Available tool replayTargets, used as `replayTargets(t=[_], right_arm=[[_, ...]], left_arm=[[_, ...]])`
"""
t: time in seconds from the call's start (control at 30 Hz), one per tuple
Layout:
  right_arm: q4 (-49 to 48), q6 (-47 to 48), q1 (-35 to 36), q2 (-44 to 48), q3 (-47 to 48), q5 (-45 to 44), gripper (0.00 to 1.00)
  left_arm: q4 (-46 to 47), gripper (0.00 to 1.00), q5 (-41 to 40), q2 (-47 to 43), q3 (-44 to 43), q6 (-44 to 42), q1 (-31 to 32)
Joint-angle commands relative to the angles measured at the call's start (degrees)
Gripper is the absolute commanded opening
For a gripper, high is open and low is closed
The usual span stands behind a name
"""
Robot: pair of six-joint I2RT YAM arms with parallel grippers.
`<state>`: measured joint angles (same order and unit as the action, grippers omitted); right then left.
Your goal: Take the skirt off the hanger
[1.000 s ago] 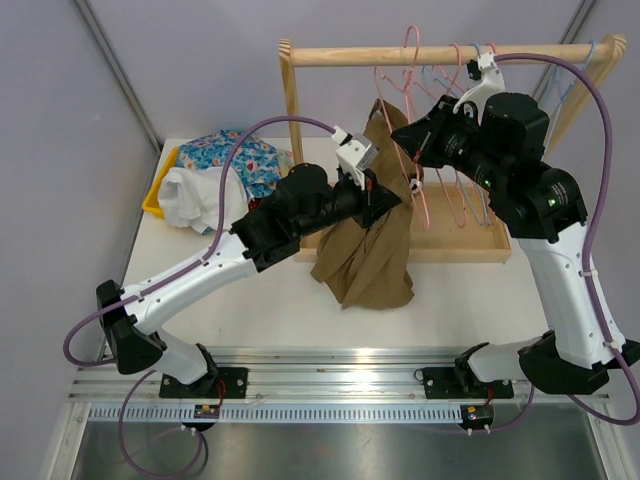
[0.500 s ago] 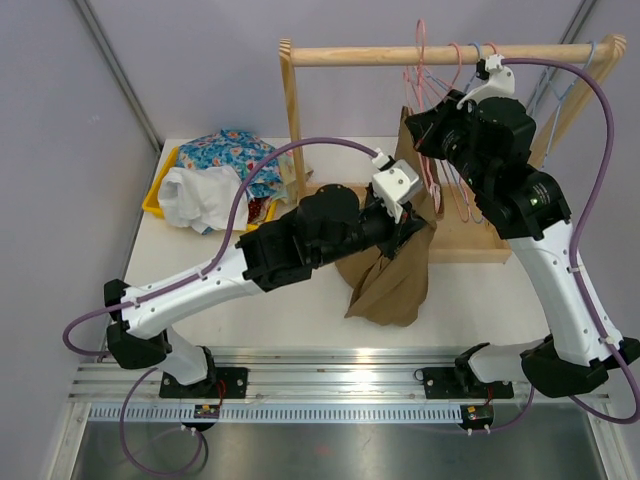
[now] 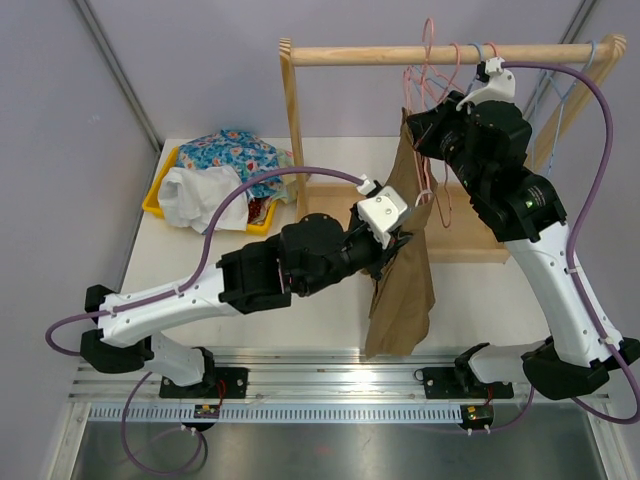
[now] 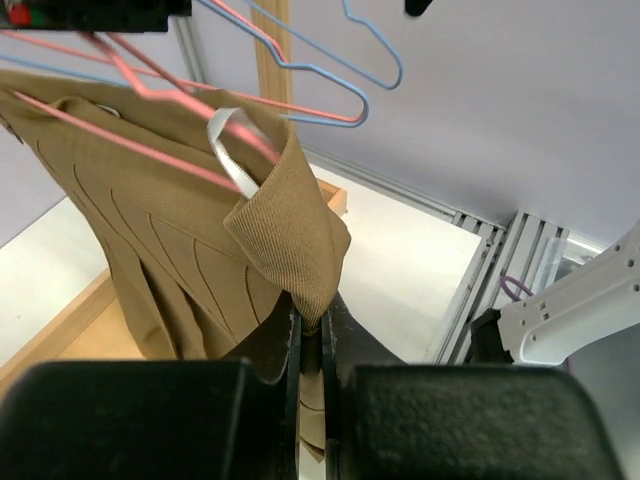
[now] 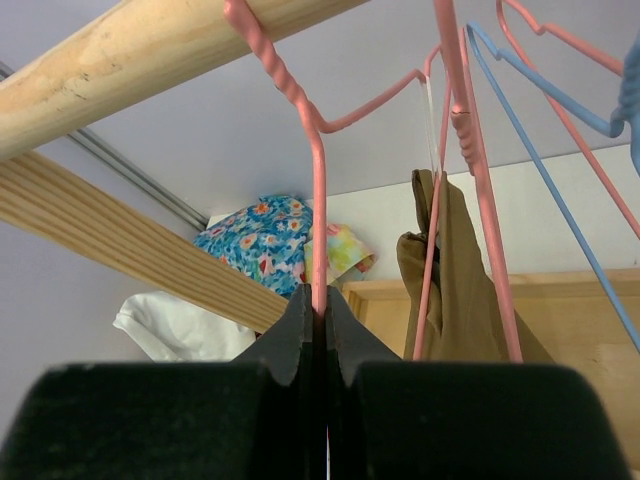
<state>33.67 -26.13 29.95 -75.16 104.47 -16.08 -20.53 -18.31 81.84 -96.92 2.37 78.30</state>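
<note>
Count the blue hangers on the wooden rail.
2 blue hangers: one beside the pink hangers near the right tool, one at the rail's far right end. More may hide behind the right arm.

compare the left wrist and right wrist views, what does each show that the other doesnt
Only the left wrist view: the left gripper shut on a waistband corner of the skirt, a white loop beside it. Only the right wrist view: the right gripper shut on a pink hanger, the wooden rail, floral cloth behind. Both: the brown skirt, pink hanger wire and a blue hanger.
</note>
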Motion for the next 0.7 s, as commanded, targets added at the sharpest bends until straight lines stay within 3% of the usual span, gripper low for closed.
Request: replayTargets(t=[0.0,0.3,0.5,0.67], right_arm=[[-8.62,1.26,-0.16,-0.34,2.58,-3.79,0.00],[-6.52,2.05,-0.16,-1.22,7.94,-3.26,0.00],[-2.57,0.12,-0.25,-0.43,10.14,-0.20,0.00],[3.50,-4.35,-0.25,3.42,8.49,5.69,0.00]], left_arm=[[6.12,0.00,-0.33,-4.32,4.89,1.49,1.85],[10.07,0.00,-0.24,-9.51,21.50,8.61,3.35],[8.33,0.00,-9.45,-8.72,22.57,9.58,3.44],[4.81,0.00,-18.95,-4.42,16.35,8.79,0.38]])
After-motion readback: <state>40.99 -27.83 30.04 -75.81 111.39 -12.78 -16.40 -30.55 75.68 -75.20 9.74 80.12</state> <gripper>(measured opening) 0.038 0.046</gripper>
